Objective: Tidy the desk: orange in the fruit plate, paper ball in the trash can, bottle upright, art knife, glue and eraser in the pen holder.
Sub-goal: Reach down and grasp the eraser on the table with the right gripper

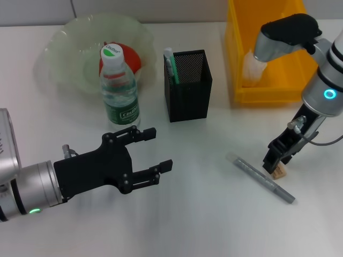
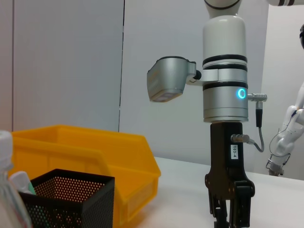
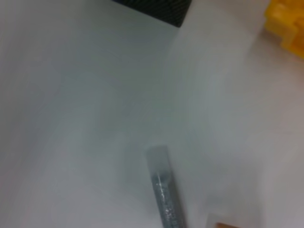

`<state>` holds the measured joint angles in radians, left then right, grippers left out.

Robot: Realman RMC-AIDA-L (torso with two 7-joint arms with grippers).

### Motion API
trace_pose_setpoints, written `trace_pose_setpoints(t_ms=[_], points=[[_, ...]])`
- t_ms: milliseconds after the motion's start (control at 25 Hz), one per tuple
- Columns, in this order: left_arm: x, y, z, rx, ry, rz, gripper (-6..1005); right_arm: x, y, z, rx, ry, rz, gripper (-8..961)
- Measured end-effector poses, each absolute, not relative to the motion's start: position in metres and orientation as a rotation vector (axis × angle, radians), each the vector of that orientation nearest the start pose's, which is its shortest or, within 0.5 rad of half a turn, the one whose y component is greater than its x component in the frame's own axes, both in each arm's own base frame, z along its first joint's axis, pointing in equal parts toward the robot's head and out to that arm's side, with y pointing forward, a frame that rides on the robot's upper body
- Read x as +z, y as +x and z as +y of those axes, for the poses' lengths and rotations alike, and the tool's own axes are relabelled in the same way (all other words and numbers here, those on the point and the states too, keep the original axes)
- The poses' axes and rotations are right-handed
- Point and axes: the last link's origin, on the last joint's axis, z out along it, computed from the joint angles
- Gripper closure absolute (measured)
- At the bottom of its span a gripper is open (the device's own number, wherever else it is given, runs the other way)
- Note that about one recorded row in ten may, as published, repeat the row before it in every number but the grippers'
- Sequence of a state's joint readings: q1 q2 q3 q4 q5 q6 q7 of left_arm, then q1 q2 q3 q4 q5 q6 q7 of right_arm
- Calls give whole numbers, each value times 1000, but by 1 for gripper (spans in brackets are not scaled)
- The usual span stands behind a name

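On the white desk point(image 1: 203, 225) the grey glue point(image 1: 261, 178) lies flat at the right; it also shows in the right wrist view point(image 3: 164, 190). The tan eraser point(image 1: 278, 172) lies just beyond the glue, and my right gripper point(image 1: 276, 162) stands directly over it, low to the desk. The bottle point(image 1: 119, 88) stands upright before the fruit plate point(image 1: 64, 43), which holds the orange point(image 1: 134, 59). The art knife point(image 1: 170, 65) sticks up in the pen holder point(image 1: 187, 91). A paper ball point(image 1: 252, 67) lies in the trash can point(image 1: 241, 91). My left gripper point(image 1: 161, 148) hovers open, holding nothing, in front of the bottle.
The pen holder point(image 2: 71, 199) and trash can point(image 2: 95, 156) stand side by side at the back of the desk. The right arm's gripper point(image 2: 230, 211) shows upright in the left wrist view. Bare desk lies between the two grippers.
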<state>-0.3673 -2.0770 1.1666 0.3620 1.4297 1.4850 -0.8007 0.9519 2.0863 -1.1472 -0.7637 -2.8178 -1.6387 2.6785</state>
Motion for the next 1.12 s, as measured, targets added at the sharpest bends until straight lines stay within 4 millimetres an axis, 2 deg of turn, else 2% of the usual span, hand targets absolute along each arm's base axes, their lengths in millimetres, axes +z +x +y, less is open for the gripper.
trace_pose_setpoints(t_ms=[280,1120], points=[[-61,-279,264,-899,-2653,-312,248,-32,196,371,-919,-2469,1357,511],[-61,-279,267,-888,-2649,-311,249,-32,197,371,-936,-2464,1343,527]])
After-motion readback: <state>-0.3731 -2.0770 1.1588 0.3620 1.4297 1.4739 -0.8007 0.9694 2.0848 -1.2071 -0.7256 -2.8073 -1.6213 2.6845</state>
